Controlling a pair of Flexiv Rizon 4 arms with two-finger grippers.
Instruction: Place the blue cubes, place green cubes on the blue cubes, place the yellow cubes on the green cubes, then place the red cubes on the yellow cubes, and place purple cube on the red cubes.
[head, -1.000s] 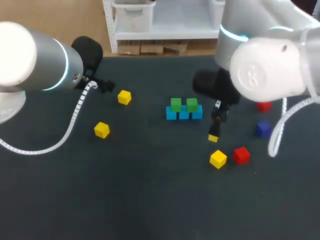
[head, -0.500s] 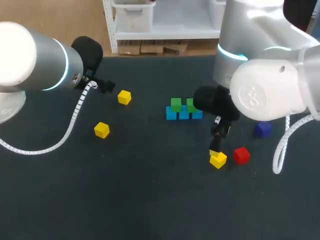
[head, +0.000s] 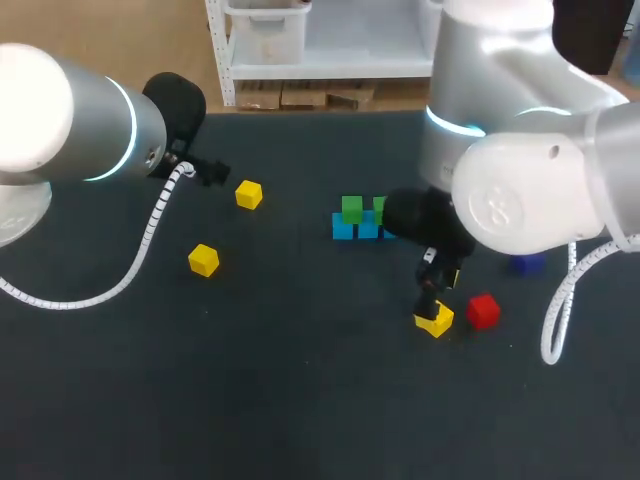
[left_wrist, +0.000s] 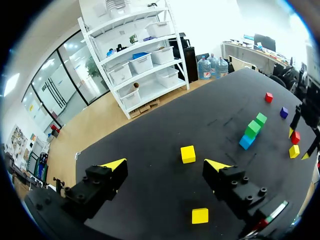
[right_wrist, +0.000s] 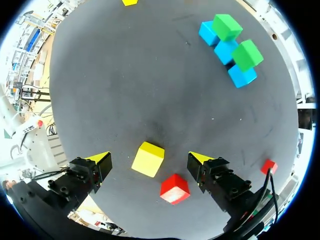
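Three blue cubes lie in a row at mid-table with two green cubes on top; the same stack shows in the right wrist view. My right gripper stands open just over a yellow cube. That cube lies between the spread fingers of the right gripper, touching neither. A red cube sits right beside it. Two more yellow cubes lie at the left. My left gripper hangs open above one of them.
A purple cube peeks out under my right arm at the right. A second red cube lies farther back on the right, hidden in the head view. The dark table is bare towards the front.
My right gripper has moved toward the table's front and come down over the yellow cube beside the red one. The arm now hides the back red cube. The left arm has not moved.
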